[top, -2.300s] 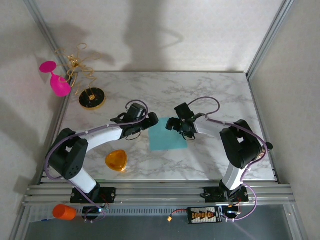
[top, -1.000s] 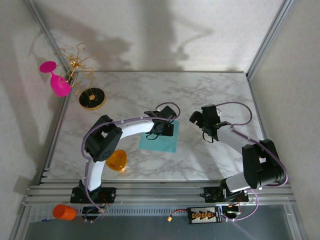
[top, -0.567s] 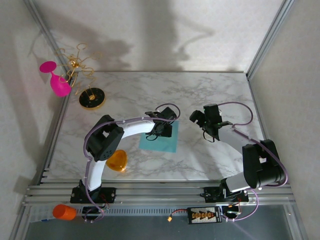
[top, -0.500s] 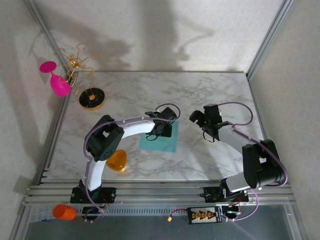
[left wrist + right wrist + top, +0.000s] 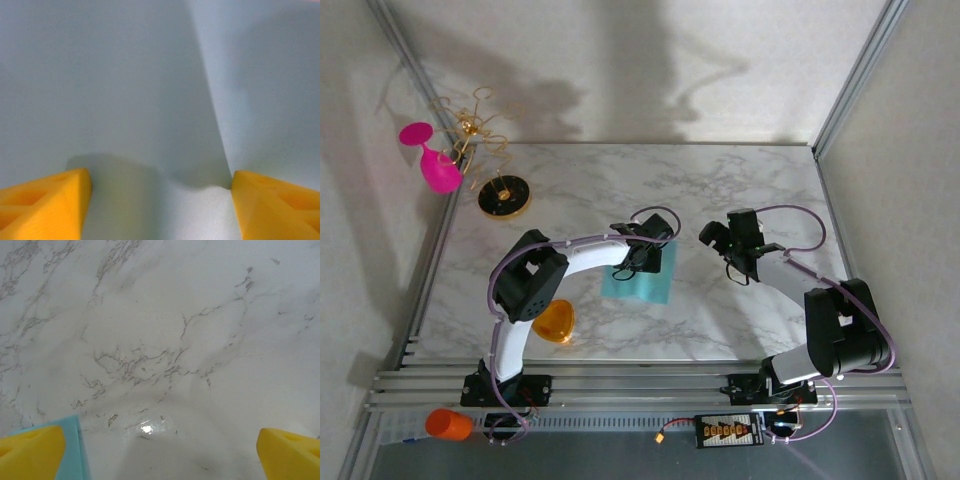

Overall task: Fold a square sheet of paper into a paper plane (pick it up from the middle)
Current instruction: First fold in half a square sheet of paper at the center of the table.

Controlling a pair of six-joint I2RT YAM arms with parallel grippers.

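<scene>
Square sheet of paper (image 5: pixel 645 287) at the middle of the table (image 5: pixel 740 180). Left gripper (image 5: pixel 643 256) rests on its centre, jaws apart astride 1 raised ridge, nothing clamped yet. Right gripper (image 5: pixel 714 236), spread wide and empty, hovers just past the sheet's right edge.

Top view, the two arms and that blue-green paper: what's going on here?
Two robot arms are working on a square sheet of paper lying on the marble table. The left tool is down on the sheet's middle, fingers apart, and the paper bulges into a ridge between them. The right tool hovers open over bare table just right of the sheet.
</scene>
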